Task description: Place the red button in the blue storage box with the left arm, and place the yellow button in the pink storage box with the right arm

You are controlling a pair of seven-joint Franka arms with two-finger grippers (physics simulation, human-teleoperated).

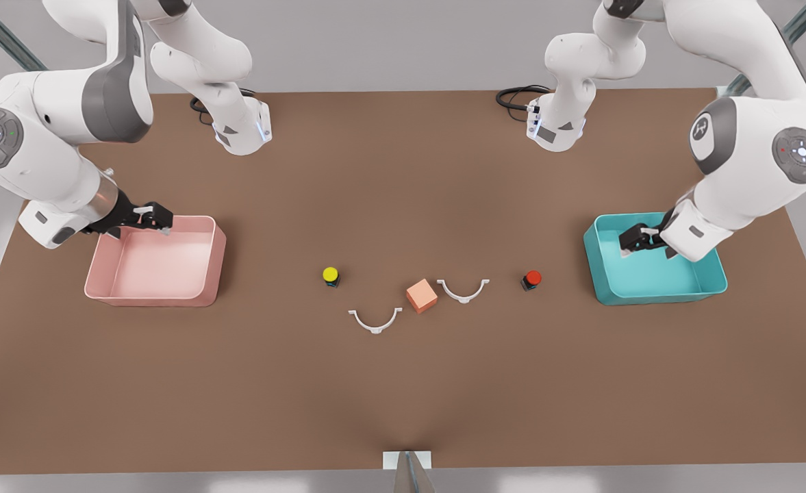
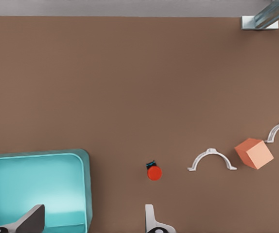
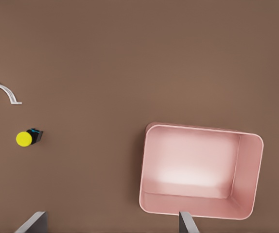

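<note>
Front view: both grippers spread, left gripper (image 1: 639, 241) above blue storage box (image 1: 656, 286), right gripper (image 1: 153, 218) above pink storage box (image 1: 153, 293).

The tiny red button (image 1: 531, 279), a round red cap on a small black base, stands upright on the brown tabletop (image 1: 403, 383) near the shallow teal-blue plastic storage box (image 1: 608, 287), which lies open and empty by one side edge. The matching yellow button (image 1: 331, 275) stands upright mid-tabletop, well apart from the shallow pale pink plastic storage box (image 1: 214, 270), empty by the opposite side edge.
</note>
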